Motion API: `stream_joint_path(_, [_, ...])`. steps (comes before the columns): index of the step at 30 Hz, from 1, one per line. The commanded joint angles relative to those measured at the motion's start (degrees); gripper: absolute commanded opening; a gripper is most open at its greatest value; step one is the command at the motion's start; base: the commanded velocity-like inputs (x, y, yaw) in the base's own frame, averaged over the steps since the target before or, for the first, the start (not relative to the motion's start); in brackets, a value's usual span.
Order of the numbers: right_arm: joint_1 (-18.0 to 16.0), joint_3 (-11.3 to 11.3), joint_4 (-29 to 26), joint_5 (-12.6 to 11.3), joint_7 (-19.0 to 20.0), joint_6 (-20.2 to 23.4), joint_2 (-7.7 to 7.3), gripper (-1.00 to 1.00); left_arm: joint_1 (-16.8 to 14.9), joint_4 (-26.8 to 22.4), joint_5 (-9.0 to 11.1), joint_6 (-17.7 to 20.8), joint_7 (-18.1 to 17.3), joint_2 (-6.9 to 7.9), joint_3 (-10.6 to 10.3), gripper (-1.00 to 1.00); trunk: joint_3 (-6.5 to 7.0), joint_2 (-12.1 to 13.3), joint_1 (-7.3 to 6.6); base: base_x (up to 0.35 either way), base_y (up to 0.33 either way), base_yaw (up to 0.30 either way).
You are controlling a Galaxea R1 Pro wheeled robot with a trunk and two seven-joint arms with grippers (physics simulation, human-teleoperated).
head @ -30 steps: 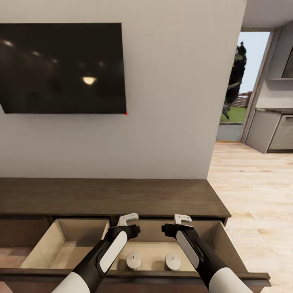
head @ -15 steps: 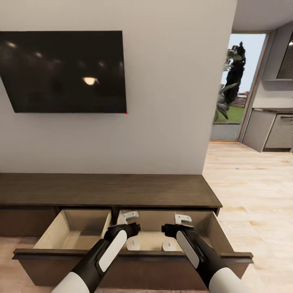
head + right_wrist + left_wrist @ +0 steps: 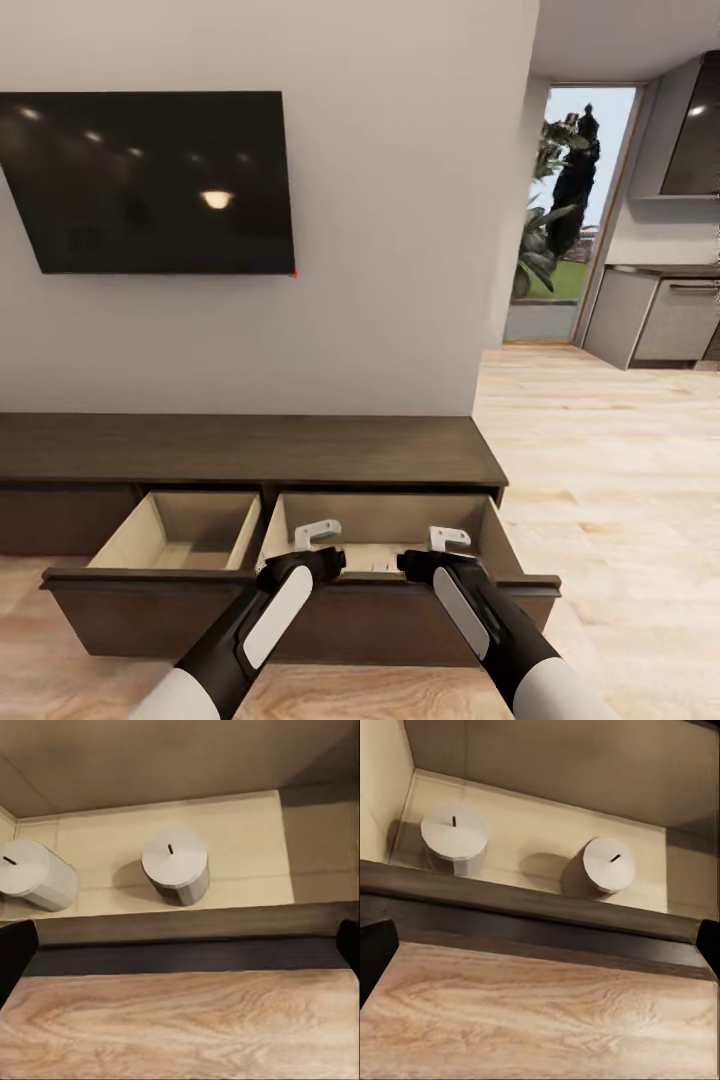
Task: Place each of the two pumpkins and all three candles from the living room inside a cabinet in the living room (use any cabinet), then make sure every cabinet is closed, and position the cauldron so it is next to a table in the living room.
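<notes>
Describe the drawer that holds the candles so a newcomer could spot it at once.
Under the wall-mounted TV runs a long low dark-brown cabinet with two drawers pulled open side by side. The one meant is the right-hand drawer, nearer the doorway to the kitchen. Unlike its neighbour, the left drawer, it has two stubby pale candles standing upright and apart on its pale wood floor.

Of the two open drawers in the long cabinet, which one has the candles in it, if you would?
The right drawer, below both claws: two candles stand inside. The left drawer shows only bare pale wood.
</notes>
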Motion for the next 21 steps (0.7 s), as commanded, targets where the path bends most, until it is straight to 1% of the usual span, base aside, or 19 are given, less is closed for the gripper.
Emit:
stream_joint_path(1, [0.0,0.2,-0.1,-0.6,-0.6,0.1,-0.04,1.0,0.0,-0.1,0.5,0.0,0.6,0.02,-0.1,1.0,-0.06,0.0,-0.04,-0.267,-0.205,0.0])
stream_joint_path(14, [0.0,0.2,-0.1,-0.6,-0.6,0.1,-0.04,1.0,0.0,-0.1,0.6,0.0,0.6,0.1,-0.1,1.0,-0.06,0.0,-0.04,-0.266,-0.21,0.0])
stream_joint_path(21, [0.0,0.3,-0.1,-0.6,-0.6,0.1,-0.04,1.0,0.0,-0.1,0.6,0.0,0.6,0.1,-0.1,1.0,-0.06,0.0,-0.04,-0.256,-0.147,0.0])
